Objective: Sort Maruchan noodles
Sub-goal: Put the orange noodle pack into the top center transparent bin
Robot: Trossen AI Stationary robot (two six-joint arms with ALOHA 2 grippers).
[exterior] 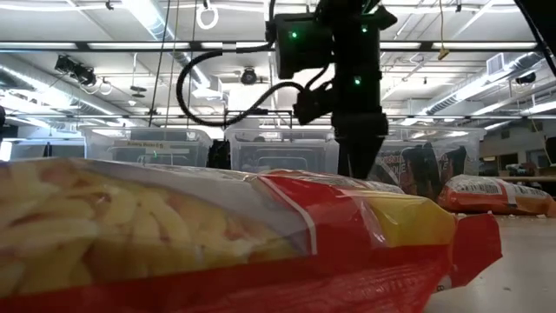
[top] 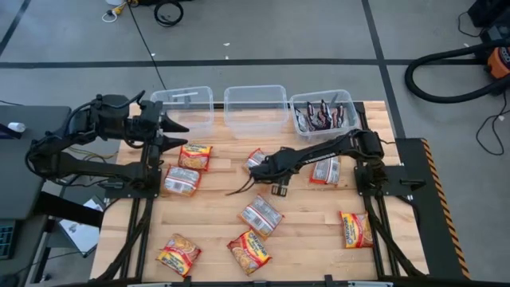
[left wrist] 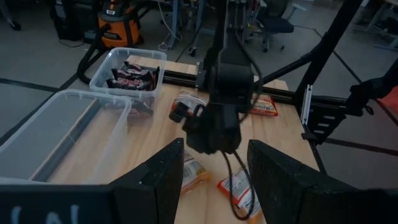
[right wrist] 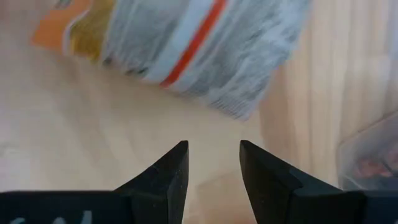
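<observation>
Several Maruchan noodle packets lie flat on the wooden table: orange ones and silver ones. Dark packets fill the right clear bin. My right gripper points steeply down, open, just above bare wood beside a silver packet with a red stripe, touching nothing. My left gripper hovers open, high over the table's far left, by the left bin.
Three clear bins stand along the far edge: the left bin, the middle one and the right one. In the low view an orange-red packet fills the foreground. Cables trail under the right arm. Bare wood shows at mid-table.
</observation>
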